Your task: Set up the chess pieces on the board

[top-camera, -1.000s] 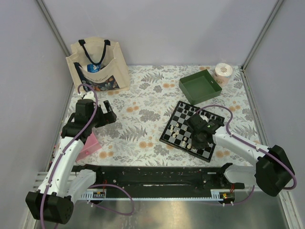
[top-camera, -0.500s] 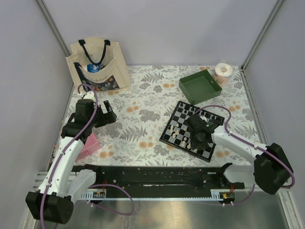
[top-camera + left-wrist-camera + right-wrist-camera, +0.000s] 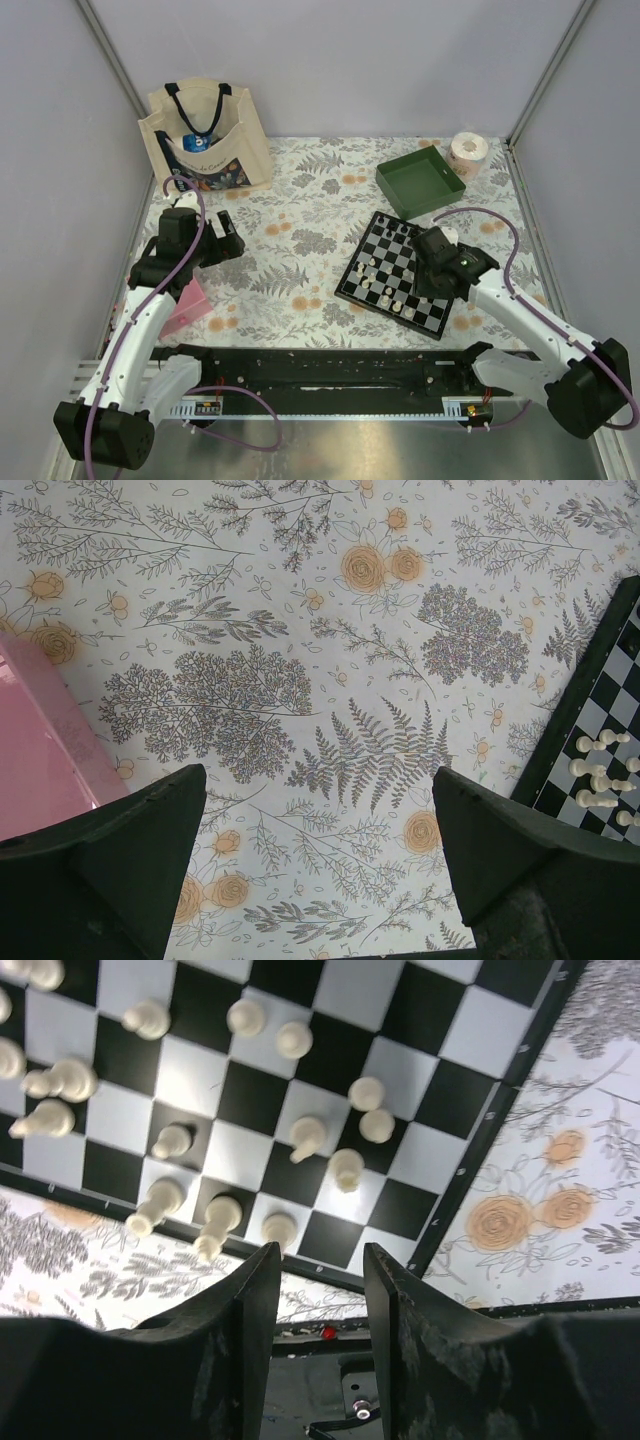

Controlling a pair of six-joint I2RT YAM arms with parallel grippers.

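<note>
Right gripper (image 3: 320, 1260) being held over board (image 3: 330, 1040), near edge, jaws parted and empty, likely readied for next of pieces (image 3: 307, 1138). Left gripper (image 3: 317, 790) being parked left, jaws spread.

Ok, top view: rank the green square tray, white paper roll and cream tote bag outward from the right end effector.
1. Green square tray, just beyond the right end effector.
2. White paper roll, far right corner.
3. Cream tote bag, far left.
</note>
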